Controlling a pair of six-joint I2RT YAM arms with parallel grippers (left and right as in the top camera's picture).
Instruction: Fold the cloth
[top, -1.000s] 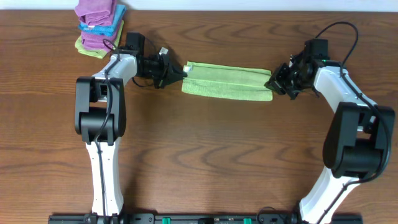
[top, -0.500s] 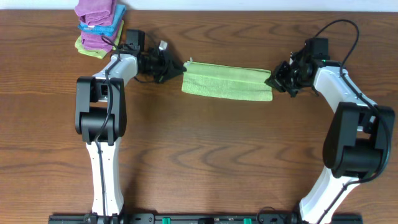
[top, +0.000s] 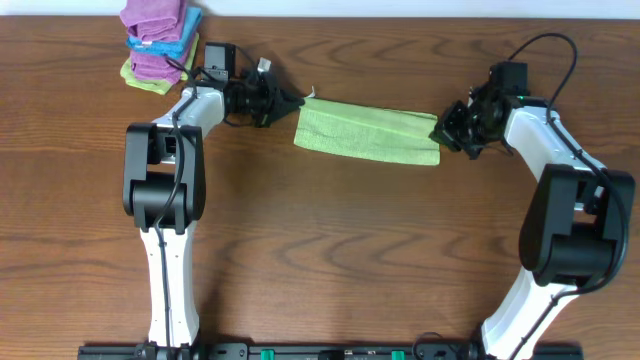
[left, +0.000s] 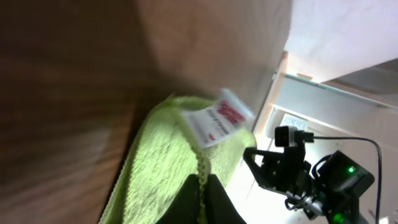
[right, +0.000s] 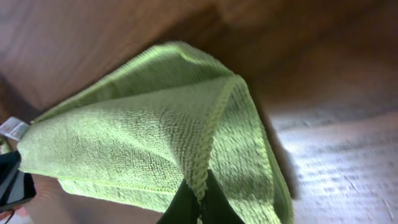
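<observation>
Cloth (top: 366, 132) sits far-centre on the table (top: 320, 250) as a narrow strip. Looks folded once lengthwise, so I'd judge the crosswise fold is left. Left gripper (top: 296, 103) jaws clamped on its left end, right gripper (top: 441, 131) clamped on the right end. White tag (left: 217, 118) has red print, too blurred to read.

Setting: robotics lab, manipulation test bench.
Evidence: two white-and-black arms, left arm (top: 163, 190) and right arm (top: 575, 215), fixed to a black rail (top: 300, 352) along the near edge of a wood-grain counter (top: 340, 250). An exposed black cable (top: 546, 38) loops off the right arm. Folded cloths (top: 155, 45) are stacked at the far left corner. A plain white wall (top: 400, 6) stands beyond the counter.
</observation>
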